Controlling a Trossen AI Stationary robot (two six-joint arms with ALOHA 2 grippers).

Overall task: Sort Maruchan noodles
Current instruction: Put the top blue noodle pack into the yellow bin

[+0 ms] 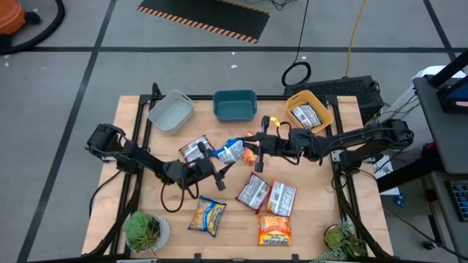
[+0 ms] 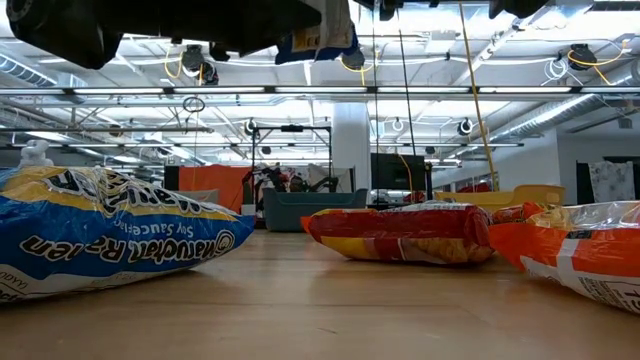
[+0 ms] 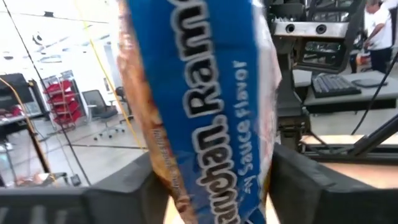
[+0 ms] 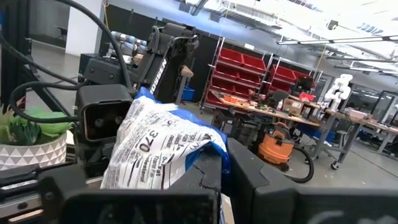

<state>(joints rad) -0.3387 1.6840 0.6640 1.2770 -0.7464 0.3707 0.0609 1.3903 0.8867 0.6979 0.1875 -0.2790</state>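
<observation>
Arms: both grippers meet mid-table | jaws: right (image 1: 252, 148) clamped on blue packet (image 1: 231, 150), left still closing around it

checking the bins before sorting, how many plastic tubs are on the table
3, along the table's far edge: grey plastic tub on the left, teal plastic tub in the middle, yellow plastic tub on the right holding a silver-white ramen packet. None seem hidden.

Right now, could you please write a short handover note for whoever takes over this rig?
Right gripper: shut on the blue-yellow packet, lifted above mid-table.
Left gripper: at the same packet, apparently a handover.
Done: one silver packet lies in the yellow tub.
Left: the other packets lie loose on the table; the grey tub and teal tub hold none.
</observation>
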